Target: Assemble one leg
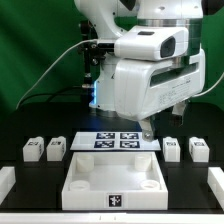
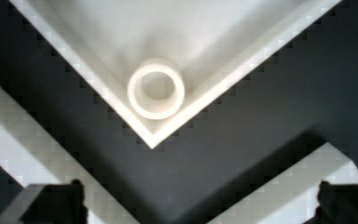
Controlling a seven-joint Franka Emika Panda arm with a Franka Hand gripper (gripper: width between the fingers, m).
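Flat-lying white tagged legs (image 1: 33, 150): two at the exterior view's left, two right.

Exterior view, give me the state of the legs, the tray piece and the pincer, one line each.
Legs at the exterior view's left: loose on the table, unmounted.
Legs at the exterior view's right: loose on the table, unmounted.
Tray piece: flat on the table, corner socket in wrist view empty.
Pincer: open, holding nothing.
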